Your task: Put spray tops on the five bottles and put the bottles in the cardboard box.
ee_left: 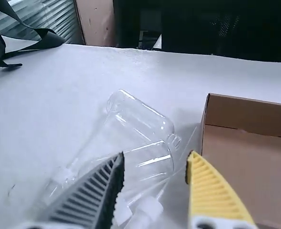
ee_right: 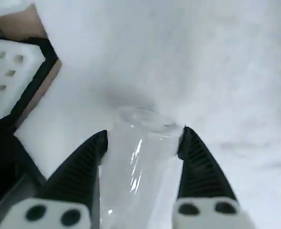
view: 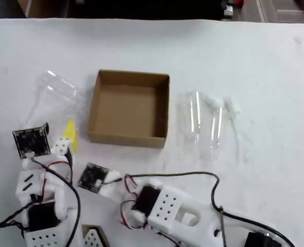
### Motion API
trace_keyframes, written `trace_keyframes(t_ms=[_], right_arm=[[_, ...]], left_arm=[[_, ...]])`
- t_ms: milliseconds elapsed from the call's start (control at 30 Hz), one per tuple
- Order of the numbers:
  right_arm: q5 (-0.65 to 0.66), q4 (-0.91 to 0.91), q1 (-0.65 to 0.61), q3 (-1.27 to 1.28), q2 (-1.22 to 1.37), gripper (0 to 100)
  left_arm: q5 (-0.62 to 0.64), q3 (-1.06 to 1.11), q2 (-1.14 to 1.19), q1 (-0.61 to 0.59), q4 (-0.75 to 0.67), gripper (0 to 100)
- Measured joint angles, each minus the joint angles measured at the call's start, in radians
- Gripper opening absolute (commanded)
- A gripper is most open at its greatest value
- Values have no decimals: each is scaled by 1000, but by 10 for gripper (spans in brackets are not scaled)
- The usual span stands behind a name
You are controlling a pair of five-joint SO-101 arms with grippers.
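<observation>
On the white counter [view: 255,62], the open cardboard box [view: 129,108] sits near the middle. A cluster of clear bottles [view: 54,95] lies on its side just beside the box on the left arm's side, and a second cluster [view: 206,121] lies on the other side. The left gripper [ee_left: 155,157] hangs with its grey and yellow fingers apart, facing the nearer cluster. The right gripper [ee_right: 144,136] is clamped on a single bottle [ee_right: 138,162], a black finger against each side.

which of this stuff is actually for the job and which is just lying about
For the job:
cardboard box
bottles left of the box
bottles right of the box
bottle gripped in the right claw
left claw, open

Lying about:
black straps at the table's edge
</observation>
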Motion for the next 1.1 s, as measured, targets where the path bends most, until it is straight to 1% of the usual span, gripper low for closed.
trace_keyframes(t_ms=[67,133,233,333,433,567,633,700,800,900,1100], right_arm=[[29,55,14,-52,0,16],[41,138,60,-135,0,15],[46,281,204,-288,-40,15],[64,381,436,-457,-114,15],[147,414,707,-592,-163,15],[267,416,1062,-638,-135,15],[311,394,1211,-641,-80,15],[330,330,1344,-641,2,15],[336,203,1502,-641,155,15],[339,87,1574,-644,341,15],[339,-109,1625,-649,635,26]], left_arm=[[0,0,0,0,0,219],[0,0,0,0,0,219],[0,0,0,0,0,219],[0,0,0,0,0,219],[0,0,0,0,0,219],[0,0,0,0,0,219],[0,0,0,0,0,219],[0,0,0,0,0,219],[0,17,0,0,0,219],[0,18,0,0,0,216],[0,18,0,23,0,218]])
